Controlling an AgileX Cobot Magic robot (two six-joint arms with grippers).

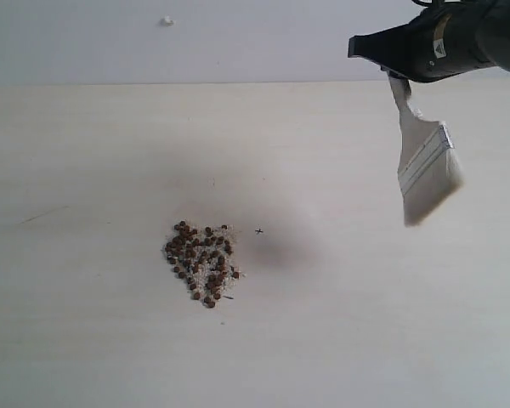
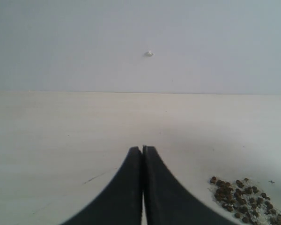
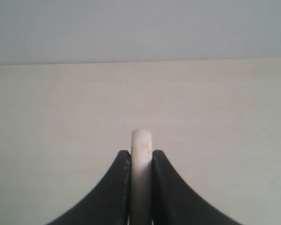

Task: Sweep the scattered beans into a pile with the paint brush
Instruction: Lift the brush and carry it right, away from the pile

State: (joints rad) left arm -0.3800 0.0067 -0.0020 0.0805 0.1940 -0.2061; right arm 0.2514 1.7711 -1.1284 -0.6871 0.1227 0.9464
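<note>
Brush [image 1: 425, 166] being gripped by handle in right claw [image 3: 141, 155], raised near surface's [image 1: 85, 170] far right corner. Beans [image 1: 201, 262] being seen piled mid-surface, well apart from brush. Left claw [image 2: 143, 151] being held pressed together, empty.

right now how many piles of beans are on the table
1. The beans lie in one heap on the table, left of centre in the exterior view, apart from the paint brush.

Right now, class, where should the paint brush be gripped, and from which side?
Grip the wooden handle near its end, coming from the end opposite the bristles, as the right gripper does: it is the narrow part and fits between the jaws. The paint brush then hangs bristles down, free to sweep the beans.
</note>
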